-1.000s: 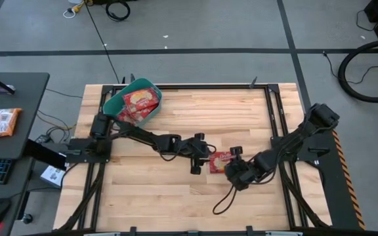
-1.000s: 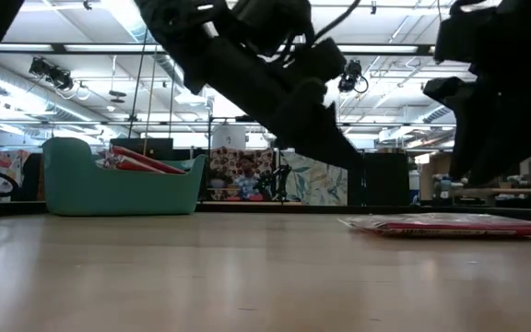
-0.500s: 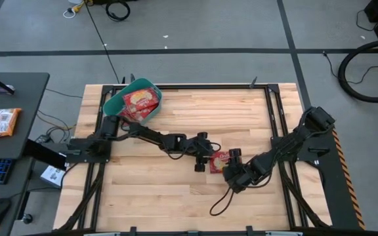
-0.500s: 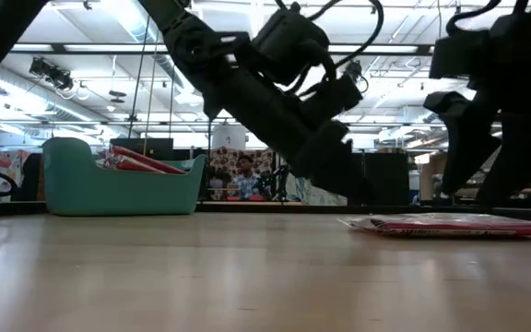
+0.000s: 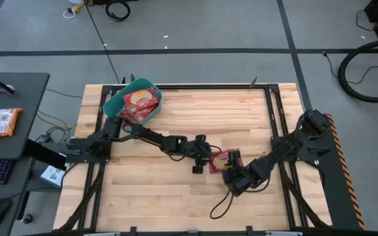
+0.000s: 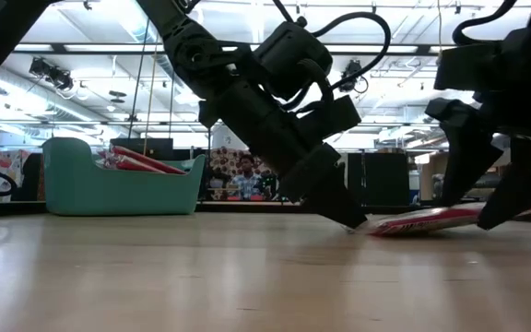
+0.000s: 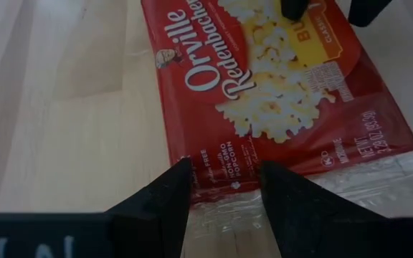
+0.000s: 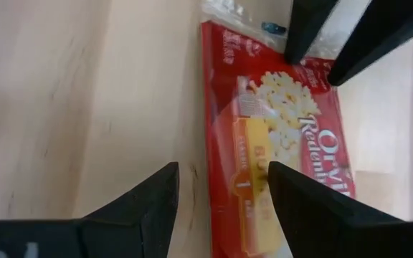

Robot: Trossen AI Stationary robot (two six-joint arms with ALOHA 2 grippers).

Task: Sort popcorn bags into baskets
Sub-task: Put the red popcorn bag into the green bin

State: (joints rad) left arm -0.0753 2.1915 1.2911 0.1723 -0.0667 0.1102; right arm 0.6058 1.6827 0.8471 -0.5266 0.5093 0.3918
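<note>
The last popcorn bag on the worktop is now raised at one end. The half-open left hand and right hand straddle its opposite ends; neither has closed yet. The basket waits.

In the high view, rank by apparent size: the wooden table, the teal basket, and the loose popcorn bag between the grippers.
1. Wooden table, by far the largest.
2. Teal basket, a few packets wide.
3. Loose popcorn bag, smallest, though the left gripper and right gripper hide its ends.
</note>
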